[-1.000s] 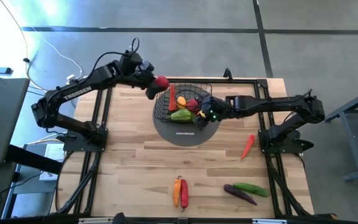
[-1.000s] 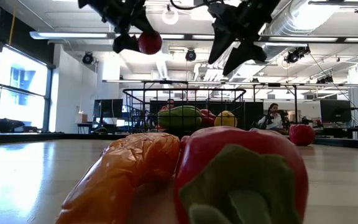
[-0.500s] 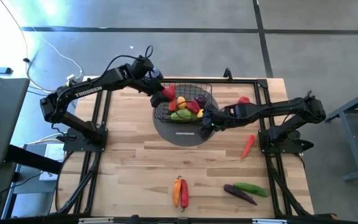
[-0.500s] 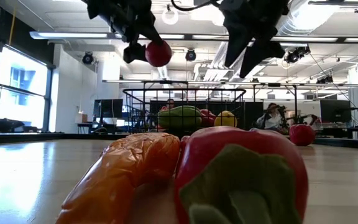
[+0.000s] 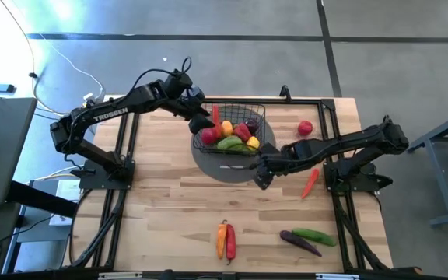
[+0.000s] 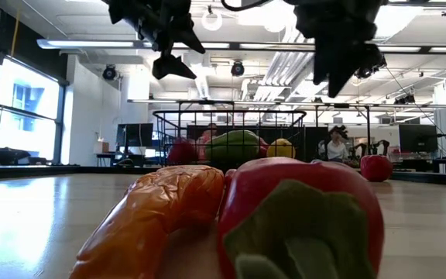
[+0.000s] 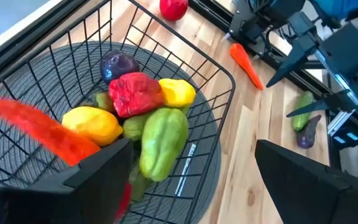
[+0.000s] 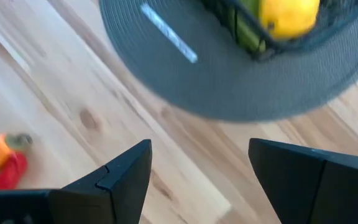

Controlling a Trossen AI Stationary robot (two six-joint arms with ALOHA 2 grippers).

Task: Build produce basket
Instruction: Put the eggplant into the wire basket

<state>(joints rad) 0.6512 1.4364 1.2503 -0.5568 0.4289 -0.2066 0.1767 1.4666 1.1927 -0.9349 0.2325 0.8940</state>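
Observation:
The black wire basket (image 5: pixel 249 111) stands on a round grey mat (image 5: pixel 228 168) and holds lemons, a red pepper (image 7: pixel 135 92), a green pepper (image 7: pixel 161 138), a purple eggplant and an orange-red chili. A red tomato (image 5: pixel 208 134) lies at its left side, also seen in the low view (image 6: pixel 180 150). My left gripper (image 5: pixel 201 121) hovers open over the basket's left rim, its fingers wide apart in the left wrist view (image 7: pixel 191 180). My right gripper (image 5: pixel 261 178) is open above the mat's near-right edge (image 8: pixel 197 168), clear of the basket.
Loose produce lies on the table: a red tomato (image 5: pixel 306 127) right of the basket, a red chili (image 5: pixel 309 183), an orange and a red pepper (image 5: pixel 225 239) near the near edge, and a cucumber with an eggplant (image 5: pixel 308 237). Bare wood lies left of the mat.
My left gripper carried the red tomato rightward and down over the basket's left rim, then opened; the tomato dropped into the basket's left side. My right gripper drew back from the basket's right rim toward the table's near edge, ending over the mat's near-right rim.

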